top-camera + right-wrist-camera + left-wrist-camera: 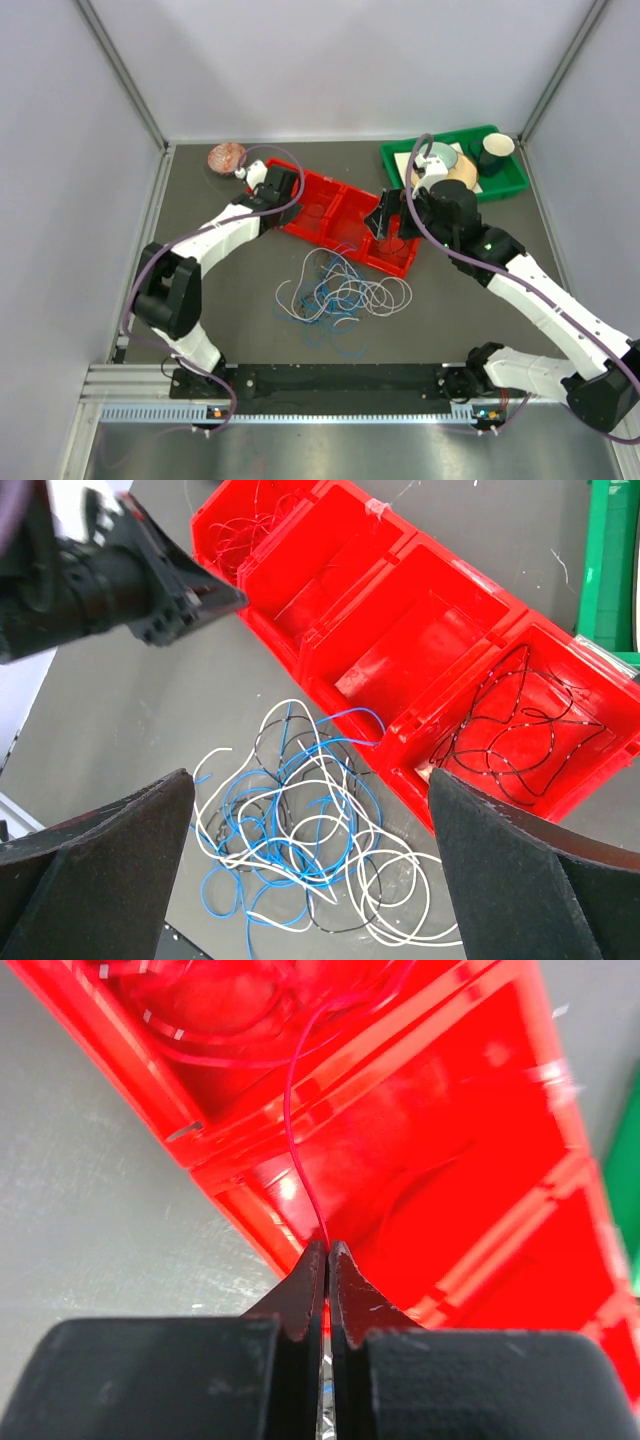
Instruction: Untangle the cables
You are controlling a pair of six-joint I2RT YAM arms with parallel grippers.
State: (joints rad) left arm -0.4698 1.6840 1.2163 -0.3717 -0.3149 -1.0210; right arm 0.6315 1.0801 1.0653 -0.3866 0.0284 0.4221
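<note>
One red cable [289,1110] pinched by left claw [327,1250]; right claw [310,780] gapes.

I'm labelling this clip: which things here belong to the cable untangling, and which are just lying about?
Job: loose white, blue and black cables; red cable pinched by left gripper; black cables in red tray; open right gripper.
Lying about: green tray with its cup; pinkish round thing.

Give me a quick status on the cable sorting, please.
Left gripper shut on red cable over red tray. Right gripper open, empty. Tangle loose on table; black cables in tray. Nothing blocking.
</note>
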